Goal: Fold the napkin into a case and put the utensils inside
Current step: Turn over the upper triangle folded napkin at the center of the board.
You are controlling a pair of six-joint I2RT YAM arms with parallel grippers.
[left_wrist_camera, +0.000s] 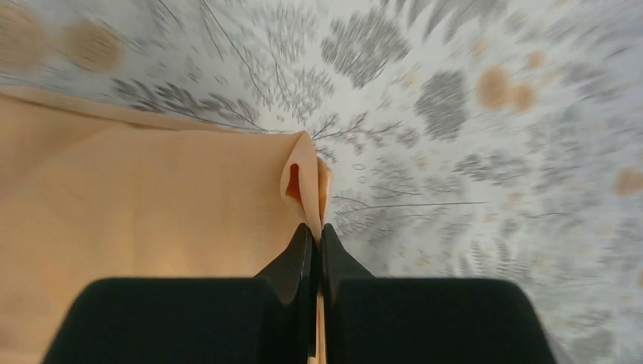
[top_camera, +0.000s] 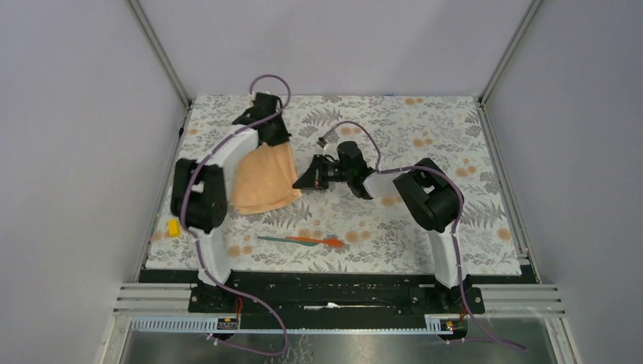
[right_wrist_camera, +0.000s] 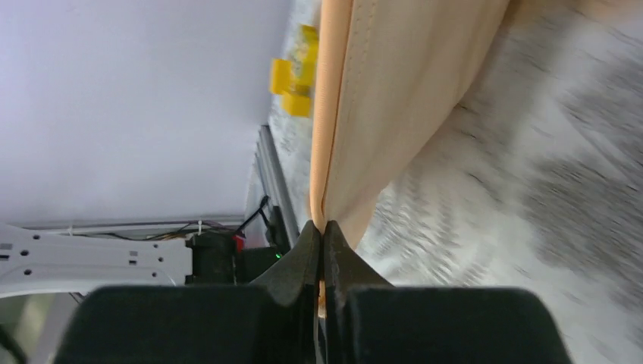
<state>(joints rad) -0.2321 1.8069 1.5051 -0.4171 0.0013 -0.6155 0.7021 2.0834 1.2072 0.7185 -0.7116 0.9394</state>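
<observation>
From above, the plain peach-orange cloth napkin (top_camera: pixel 261 182) is held up part-folded over the grey floral-print tablecloth (top_camera: pixel 425 129), left of centre. The left gripper (top_camera: pixel 279 141) sits at its far right corner and the right gripper (top_camera: pixel 300 183) at its near right edge. The thin plastic utensils (top_camera: pixel 299 240), one teal-green and one orange-red, lie well apart from it toward the near edge. A small yellow block (top_camera: pixel 174 227) sits at the left.

In the left wrist view, the left gripper (left_wrist_camera: pixel 317 231) is clamped tight on a puckered corner of the napkin (left_wrist_camera: pixel 152 205).

In the right wrist view, the right gripper (right_wrist_camera: pixel 322 227) pinches the layered hem of the napkin (right_wrist_camera: pixel 394 91).

The folding step seems to be in hand, with no case formed yet. The next move probably calls for letting go of both pinched points.
</observation>
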